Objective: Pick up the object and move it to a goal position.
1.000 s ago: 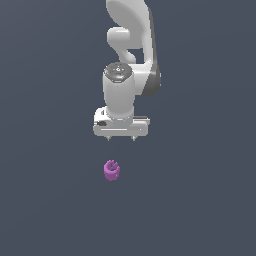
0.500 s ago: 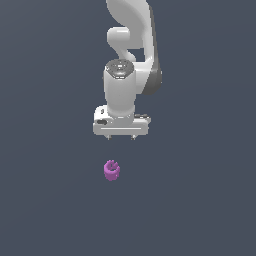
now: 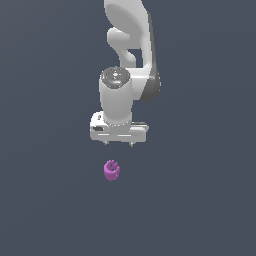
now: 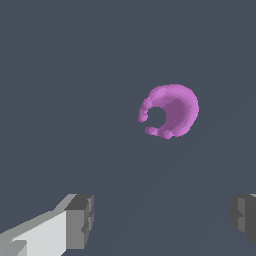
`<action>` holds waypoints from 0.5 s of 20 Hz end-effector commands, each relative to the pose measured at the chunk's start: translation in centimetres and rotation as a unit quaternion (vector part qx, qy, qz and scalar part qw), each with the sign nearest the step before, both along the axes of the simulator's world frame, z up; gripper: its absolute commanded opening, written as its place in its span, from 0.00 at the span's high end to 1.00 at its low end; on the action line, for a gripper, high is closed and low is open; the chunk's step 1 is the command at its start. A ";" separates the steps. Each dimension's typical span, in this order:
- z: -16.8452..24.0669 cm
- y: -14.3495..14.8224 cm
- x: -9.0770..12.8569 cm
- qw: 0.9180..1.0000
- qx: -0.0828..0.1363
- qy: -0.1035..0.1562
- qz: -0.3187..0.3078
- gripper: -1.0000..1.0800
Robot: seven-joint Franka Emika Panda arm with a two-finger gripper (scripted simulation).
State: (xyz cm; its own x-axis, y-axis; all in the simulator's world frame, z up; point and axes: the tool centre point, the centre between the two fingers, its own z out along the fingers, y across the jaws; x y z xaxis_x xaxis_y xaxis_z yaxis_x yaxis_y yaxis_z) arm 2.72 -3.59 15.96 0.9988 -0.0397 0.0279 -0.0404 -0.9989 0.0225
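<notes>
With the white robot gripper [image 3: 119, 143] spread wide above the small magenta-purple hollow object [image 3: 112, 170], centre it overhead before descending.

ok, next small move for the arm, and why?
Probably shift the gripper over the purple object, then descend. The jaws stand open and empty, and in the wrist view the object sits off the gap between them, so a straight drop would likely miss.

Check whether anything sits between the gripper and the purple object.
Nothing visible does. The gripper hangs open above the object, apart from it, with only bare grey floor between them. In the wrist view the object lies ahead of the spread fingers, unobstructed. No goal marker shows.
</notes>
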 end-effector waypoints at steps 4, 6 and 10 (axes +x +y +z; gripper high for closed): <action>-1.1 -1.0 2.2 0.999 0.004 0.004 -0.032 0.04; -1.6 -1.4 3.2 0.999 0.006 0.005 -0.046 0.04; -2.6 -2.2 4.7 0.998 0.009 0.008 -0.070 0.04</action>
State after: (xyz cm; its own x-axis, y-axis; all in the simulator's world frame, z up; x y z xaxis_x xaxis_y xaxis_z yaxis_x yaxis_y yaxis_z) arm 6.84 -5.53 13.68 0.9869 -0.1607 0.0125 -0.1608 -0.9869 0.0091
